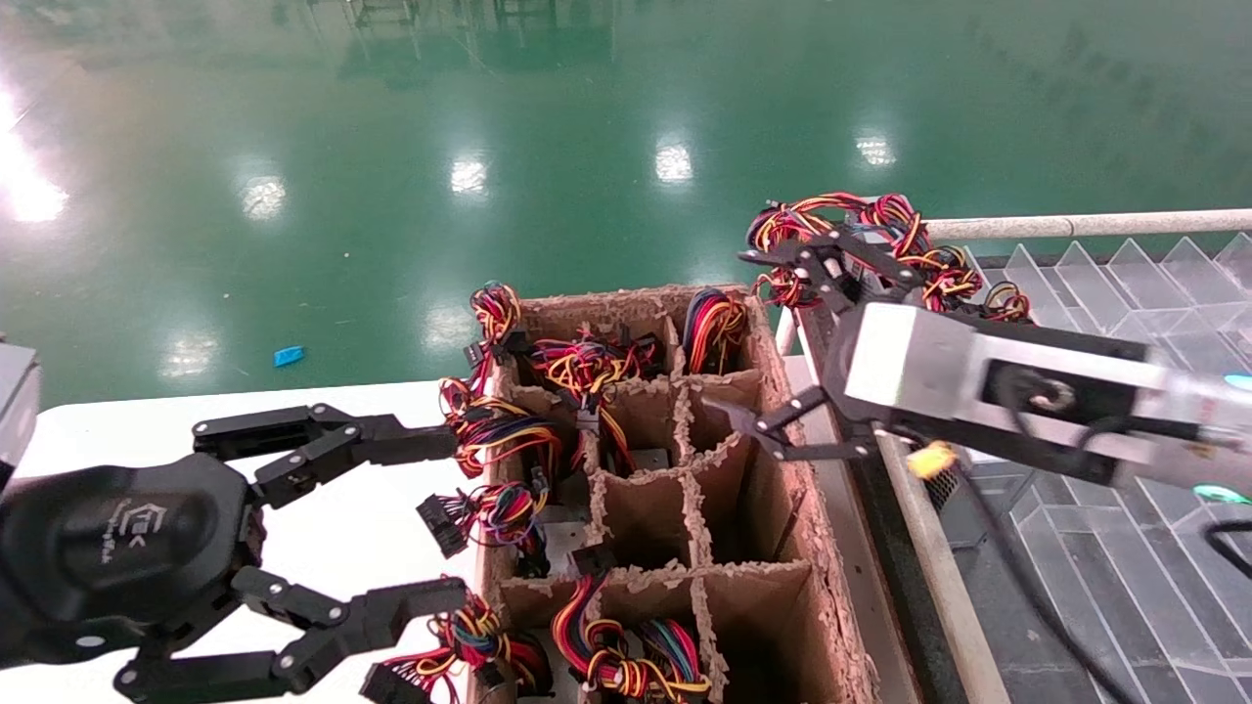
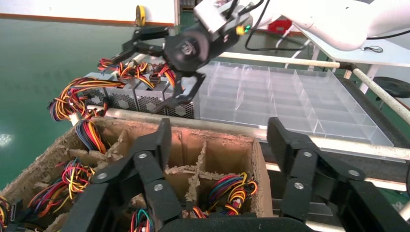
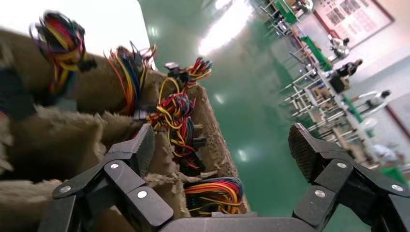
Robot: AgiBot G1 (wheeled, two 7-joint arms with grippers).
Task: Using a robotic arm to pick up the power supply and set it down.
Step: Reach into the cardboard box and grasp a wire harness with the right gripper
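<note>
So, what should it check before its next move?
1. Right black linked-finger tool open: ok.
2. Nothing held in it: ok.
3. Left black tool parked open beside the brown cardboard divider box: ok.
4. Grey metal power supplies standing in the clear plastic tray: ok.
5. Coloured wire bundles spill over the dividers and may snag: not ok.
6. Which unit is next: cannot tell.

The cardboard crate (image 1: 773, 548) runs off the head view's lower edge, its nearest cells cut short. Power supplies (image 1: 650, 458) in the cells are mostly buried under wire bundles (image 1: 504, 435). At three o'clock, the right arm (image 1: 1174, 411) leaves the frame. The right wrist view blurs the near wires (image 3: 60, 43).
</note>
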